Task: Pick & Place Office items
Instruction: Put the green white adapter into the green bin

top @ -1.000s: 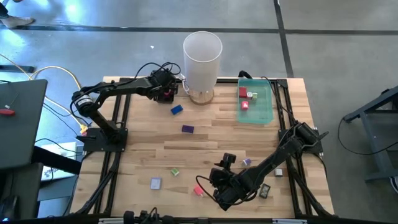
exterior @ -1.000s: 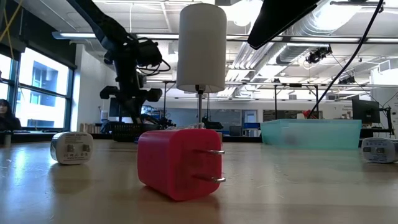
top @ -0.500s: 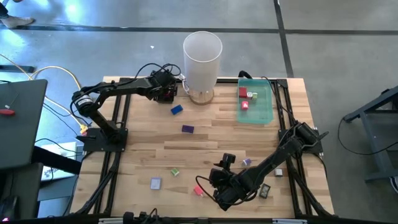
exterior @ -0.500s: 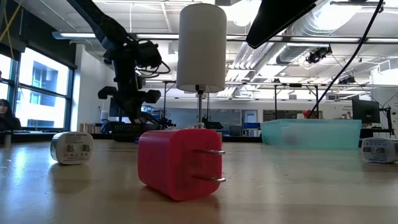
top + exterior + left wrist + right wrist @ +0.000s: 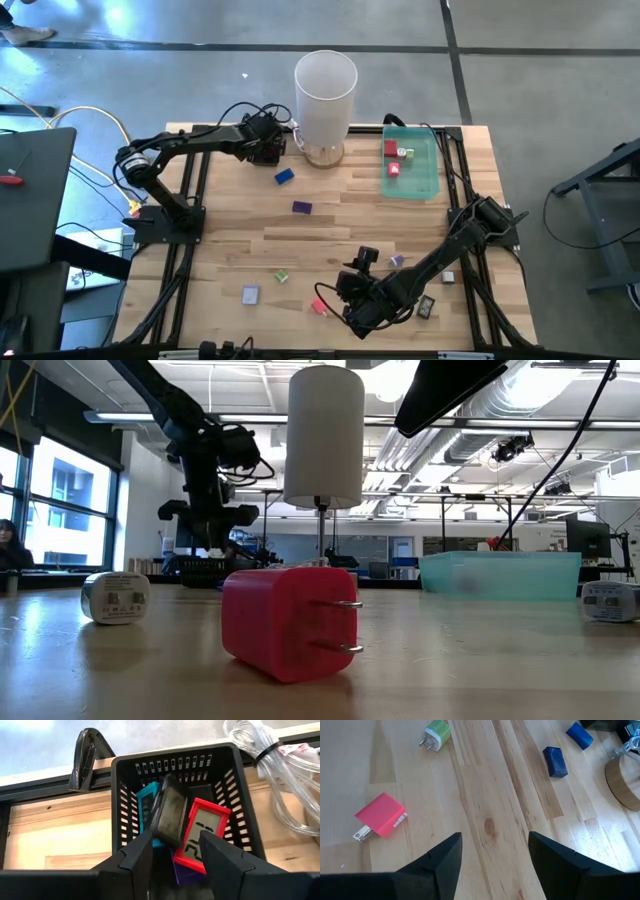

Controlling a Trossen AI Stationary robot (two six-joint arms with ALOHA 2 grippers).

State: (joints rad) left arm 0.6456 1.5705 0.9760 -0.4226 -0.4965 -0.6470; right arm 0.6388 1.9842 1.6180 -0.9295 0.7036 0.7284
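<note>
My left gripper [image 5: 175, 845] hangs open over the small black tray [image 5: 268, 152] at the table's far side, left of the white cylinder [image 5: 325, 95]. In the tray a dark grey piece [image 5: 170, 812] leans on a teal piece [image 5: 145, 802] and a red-framed one [image 5: 202, 832]; the fingers stand either side of its lower end without touching it. My right gripper [image 5: 492, 845] is open above bare wood near the near edge. A pink plug block [image 5: 380, 815] lies flat just to its left, with a green plug block [image 5: 437, 732] and two blue blocks [image 5: 555, 761] beyond.
The green tray [image 5: 430, 180] at the far right holds red pieces. Loose pieces lie on the wood: blue [image 5: 285, 177], purple [image 5: 301, 208], grey [image 5: 249, 294], and others [image 5: 426, 306] by the right arm. Clear tubing [image 5: 280, 775] lies beside the black tray.
</note>
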